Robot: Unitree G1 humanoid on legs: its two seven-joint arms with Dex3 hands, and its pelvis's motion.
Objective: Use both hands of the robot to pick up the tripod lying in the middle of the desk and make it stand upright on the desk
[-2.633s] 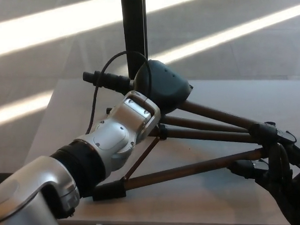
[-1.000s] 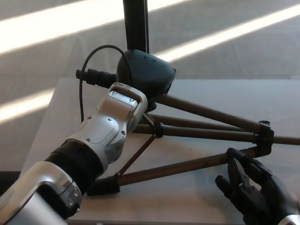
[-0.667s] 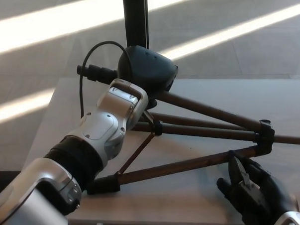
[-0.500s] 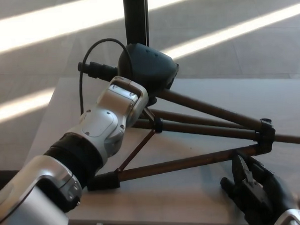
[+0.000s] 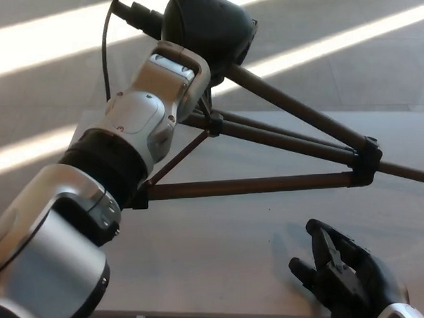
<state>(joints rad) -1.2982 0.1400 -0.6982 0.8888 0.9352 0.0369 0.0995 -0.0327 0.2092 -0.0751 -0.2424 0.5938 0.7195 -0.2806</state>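
Left hand [image 5: 206, 29] gripping tripod [image 5: 282, 145] at head end, holding it tilted above desk [image 5: 223, 257]; finger detail hidden by palm. Right hand [image 5: 344, 276] resting below legs, fingers spread, touching nothing. Risk: single-hand support letting legs swing or splay unevenly; tripod tipping off desk edge when lowered

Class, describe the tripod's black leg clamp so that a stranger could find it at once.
Start at the grey desk, then follow the brown tripod legs rightward. Where two legs converge sits the clamp: a chunky black collar, darker and thicker than the slim tubes around it.
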